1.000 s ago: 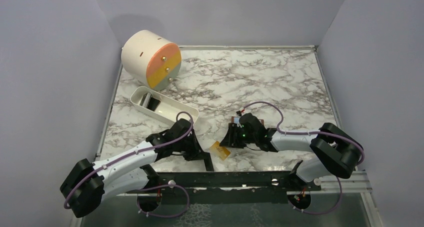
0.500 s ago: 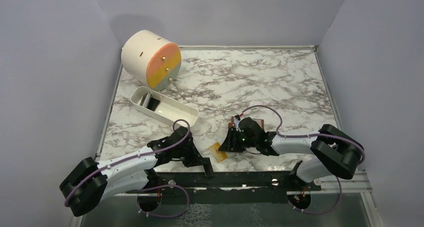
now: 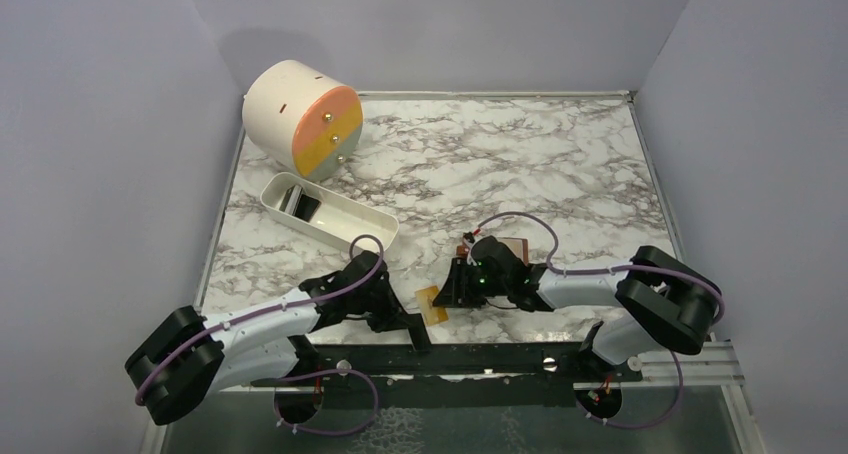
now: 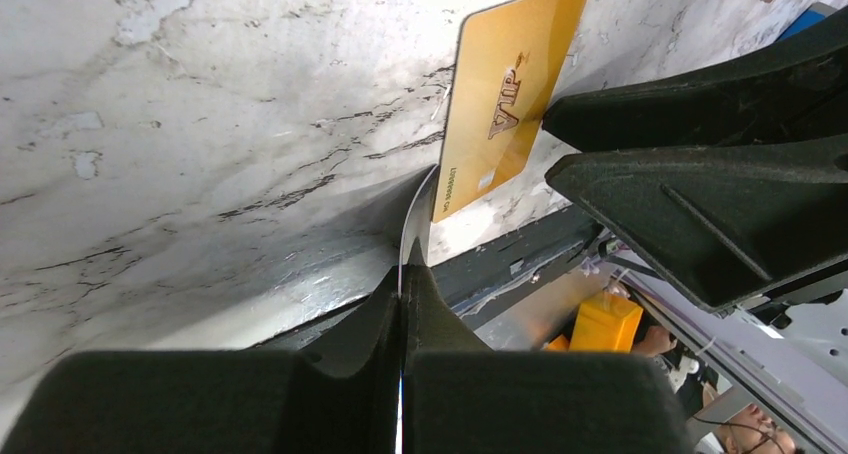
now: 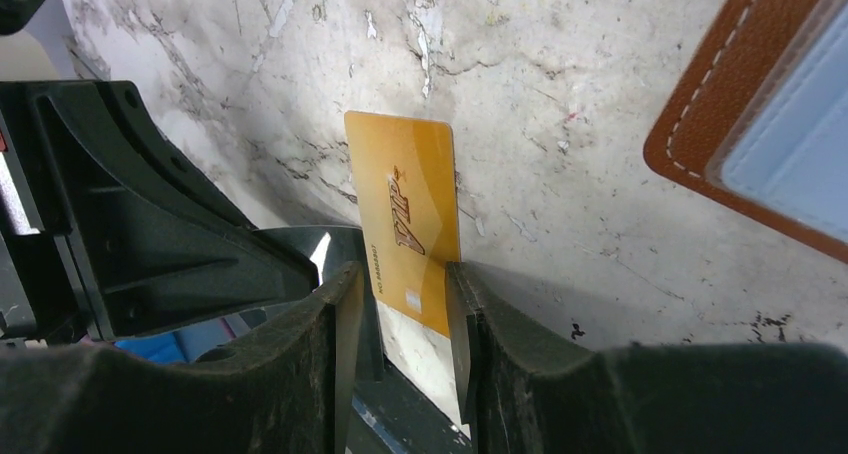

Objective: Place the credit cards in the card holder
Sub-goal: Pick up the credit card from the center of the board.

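An orange-yellow credit card lies flat on the table, a little in from the near edge. My right gripper is low over it, open, one finger on each side of the card; the right finger touches its edge. My left gripper is shut on a thin dark glossy credit card, seen edge-on and bent against the table beside the orange one. The brown card holder lies open just behind the right gripper, pale blue pockets up.
A white oblong tray holding dark items stands at the left. Behind it lies a round cream drum with an orange and yellow face. A black rail runs along the near table edge, right under both grippers.
The right gripper has slid left and nearer along the orange card, its jaws narrowing a little. The left gripper has shifted slightly toward the near edge, staying shut. The orange card moved slightly left.
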Motion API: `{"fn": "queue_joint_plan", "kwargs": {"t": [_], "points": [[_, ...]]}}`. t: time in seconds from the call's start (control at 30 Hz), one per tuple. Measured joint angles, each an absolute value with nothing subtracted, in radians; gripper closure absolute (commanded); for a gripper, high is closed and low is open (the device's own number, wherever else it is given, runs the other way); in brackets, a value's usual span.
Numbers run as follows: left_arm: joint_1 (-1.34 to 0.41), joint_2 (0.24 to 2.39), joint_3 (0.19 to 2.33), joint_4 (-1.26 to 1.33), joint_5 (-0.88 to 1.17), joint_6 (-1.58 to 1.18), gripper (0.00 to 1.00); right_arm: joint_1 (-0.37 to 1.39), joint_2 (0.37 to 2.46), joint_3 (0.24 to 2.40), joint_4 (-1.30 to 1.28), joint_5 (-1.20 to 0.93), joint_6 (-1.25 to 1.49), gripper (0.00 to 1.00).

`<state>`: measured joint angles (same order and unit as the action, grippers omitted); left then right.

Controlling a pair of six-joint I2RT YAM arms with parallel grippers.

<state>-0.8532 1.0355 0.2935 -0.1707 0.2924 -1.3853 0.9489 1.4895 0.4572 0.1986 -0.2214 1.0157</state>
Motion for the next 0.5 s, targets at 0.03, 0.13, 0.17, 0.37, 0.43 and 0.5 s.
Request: {"fn": "queue_joint_plan", "kwargs": {"t": [0.03,0.13,0.17,0.37,0.43,0.5], "points": [[-0.853,1.035,0.294,-0.167,0.295,-1.380,1.00,0.949,1.492,0.462,0.195,-0.221,1.014,0.62],[-0.853,1.028,0.293,-0.162,0.301,-1.371,1.00,0.949,1.506,0.474,0.189,-0.214,1.006,0.62],[-0.853,1.023,0.293,-0.157,0.303,-1.369,1.00,0.949,1.511,0.477,0.190,-0.209,1.003,0.62],[-0.859,0.989,0.279,-0.109,0.295,-1.361,1.00,0.949,1.525,0.477,0.216,-0.207,1.000,0.62],[-0.860,0.975,0.265,-0.097,0.290,-1.360,1.00,0.950,1.525,0.476,0.219,-0.207,1.000,0.62],[-0.860,0.967,0.255,-0.090,0.289,-1.360,1.00,0.950,1.525,0.474,0.222,-0.207,1.000,0.62]]}}
